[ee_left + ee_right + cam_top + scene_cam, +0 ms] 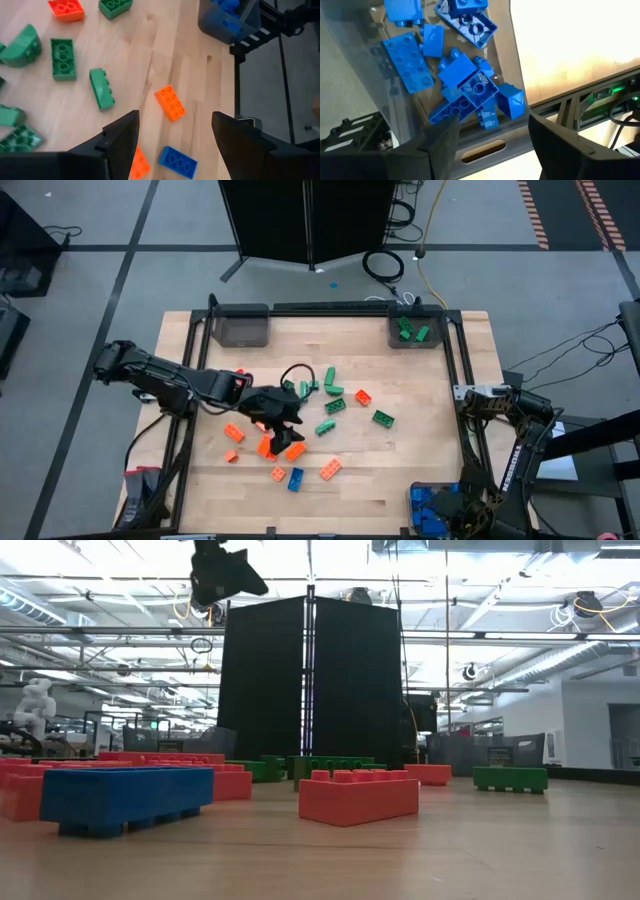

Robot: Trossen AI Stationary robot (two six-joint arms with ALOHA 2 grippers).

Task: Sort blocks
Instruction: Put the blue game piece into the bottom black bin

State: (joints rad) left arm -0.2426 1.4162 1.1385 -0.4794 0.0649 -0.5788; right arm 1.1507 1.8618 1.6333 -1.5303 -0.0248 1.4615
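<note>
High view: left gripper (pixel 283 423) above blocks (pixel 330 468).

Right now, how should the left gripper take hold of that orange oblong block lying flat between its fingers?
Left gripper is open above the orange block. The block lies flat, studs up, clear of neighbours. Come straight down and pinch its two long sides; that is its narrow span.

Blocks (pixel 331 405) lie mid-table (pixel 420 470); 3 bins (pixel 240 327) sit at its corners.
</note>
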